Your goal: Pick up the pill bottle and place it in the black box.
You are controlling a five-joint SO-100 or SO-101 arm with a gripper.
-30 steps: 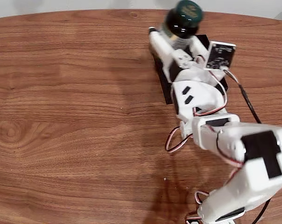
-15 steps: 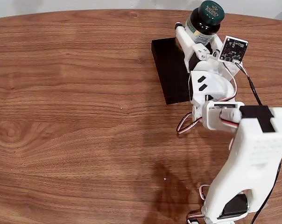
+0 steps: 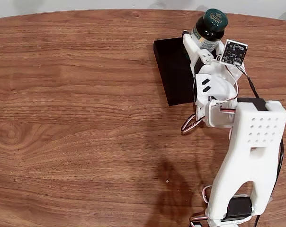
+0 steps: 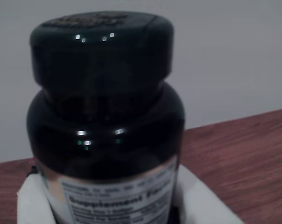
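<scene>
Fingers (image 3: 203, 43): we see them clamped on the pill bottle (image 3: 210, 27), one white finger (image 4: 34, 203) on each side of the label in the wrist view.
Pill bottle: upright in the grip, dark green cap on top, over the far right part of the black box (image 3: 173, 71) in the fixed view; we can't tell if it touches the box.
Black box: flat on the wooden surface (image 3: 76, 118), its right side hidden under the white arm (image 3: 249, 151).
Arm: reaches from the near right edge of the surface up to the box.
</scene>
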